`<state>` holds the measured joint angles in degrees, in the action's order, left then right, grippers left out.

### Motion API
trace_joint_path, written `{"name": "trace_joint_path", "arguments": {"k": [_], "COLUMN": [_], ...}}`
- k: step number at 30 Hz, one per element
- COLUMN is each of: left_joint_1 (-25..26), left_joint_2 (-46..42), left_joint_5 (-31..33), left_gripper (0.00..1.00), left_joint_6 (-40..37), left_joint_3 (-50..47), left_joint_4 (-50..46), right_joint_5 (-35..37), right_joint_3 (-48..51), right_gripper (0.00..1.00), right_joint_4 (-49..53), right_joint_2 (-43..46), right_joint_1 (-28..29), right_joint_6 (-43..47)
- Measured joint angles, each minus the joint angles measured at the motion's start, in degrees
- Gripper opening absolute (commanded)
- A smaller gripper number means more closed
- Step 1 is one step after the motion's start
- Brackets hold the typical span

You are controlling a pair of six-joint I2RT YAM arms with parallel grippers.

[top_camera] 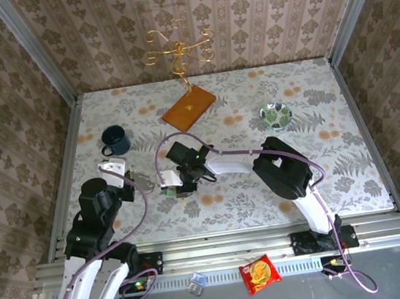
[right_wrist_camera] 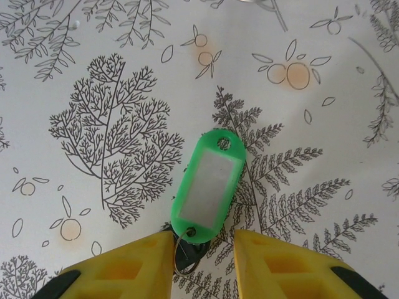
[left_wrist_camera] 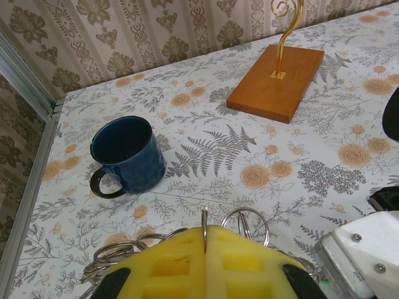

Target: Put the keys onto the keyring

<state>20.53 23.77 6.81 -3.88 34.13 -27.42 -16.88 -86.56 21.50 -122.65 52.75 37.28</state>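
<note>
Pinching the keyring (left_wrist_camera: 244,210) between tight-shut jaws, the left gripper (left_wrist_camera: 204,240) offers it for threading; the right gripper (right_wrist_camera: 204,240) spreads its jaws apart, straddling the green key (right_wrist_camera: 207,187) on the table (right_wrist_camera: 93,62), ready to grab.

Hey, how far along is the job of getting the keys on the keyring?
Nothing looks threaded yet. In hand: the left claw is shut on the keyring, and the right claw stands open astride the green-tagged key lying on the table. Left: grip that key and thread it onto the ring.
</note>
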Motion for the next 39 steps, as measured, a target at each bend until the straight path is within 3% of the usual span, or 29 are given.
{"name": "trace_joint_path", "arguments": {"k": [12, 21, 30, 39], "left_joint_1": [0.0, 0.0, 1.22, 8.87], "left_joint_2": [0.0, 0.02, 3.76, 10.82], "left_joint_5": [-1.38, -4.98, -10.91, -14.51], "left_gripper": [0.0, 0.0, 0.0, 0.0], "left_joint_6": [-0.85, -0.92, -0.96, -3.52], "left_joint_3": [0.0, -0.04, -0.9, -2.69], "left_joint_4": [0.0, 1.27, 4.94, 11.17], "right_joint_5": [-0.42, 2.43, 6.05, 9.01], "right_joint_3": [-0.68, 13.09, 27.36, 37.55], "right_gripper": [0.08, 0.02, 0.0, 0.0], "right_joint_4": [1.27, 1.42, 0.83, -1.33], "right_joint_2": [-0.63, 10.21, 23.76, 32.7], "right_joint_1": [0.28, 0.28, 0.28, 0.26], "right_joint_6": [-3.02, -8.7, -24.92, -45.83]}}
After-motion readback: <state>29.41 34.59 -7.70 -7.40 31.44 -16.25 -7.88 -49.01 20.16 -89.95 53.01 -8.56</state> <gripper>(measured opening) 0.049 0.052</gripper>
